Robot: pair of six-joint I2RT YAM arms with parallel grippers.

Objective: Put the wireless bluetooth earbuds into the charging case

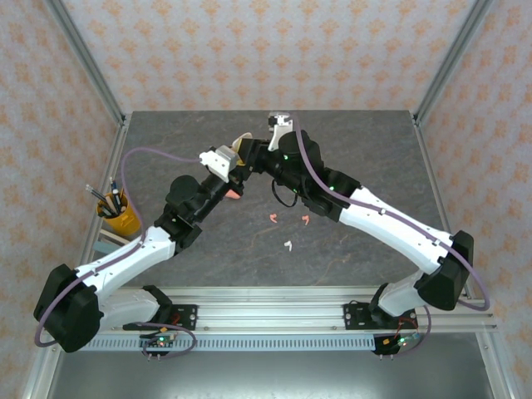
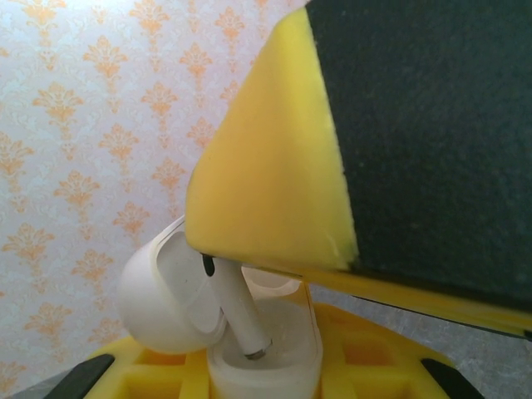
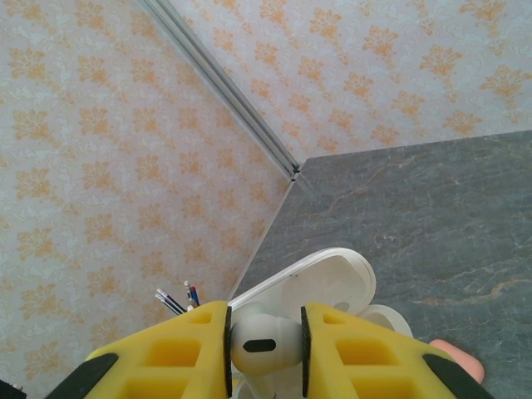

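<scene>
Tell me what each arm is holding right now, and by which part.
Right fingers pinch a small white plastic earbud by its rounded head. Left fingers clamp the open white plastic charging case by its lower body.

white earbud (image 2: 237, 312), white case (image 2: 158, 291), grey marbled tbl (image 3: 432, 208), orange-patterned wall (image 3: 83, 125)

The white charging case (image 2: 274, 374) is open, with its rounded lid (image 2: 158, 291) tipped back. It sits between the fingers of the left gripper (image 2: 266, 370), near the back middle of the tabletop (image 1: 374, 150). A white earbud (image 2: 237, 312) slants above the case, its stem pointing down and its metal tip at the mouth of the case's well. The right gripper (image 3: 264, 332) pinches its bulbous head. Further forward, a coral-pink earbud (image 1: 273, 218) and a second coral-pink earbud (image 1: 305, 219) lie loose near each other, not touching. A loose white earbud (image 1: 288, 245) lies just in front of them.
</scene>
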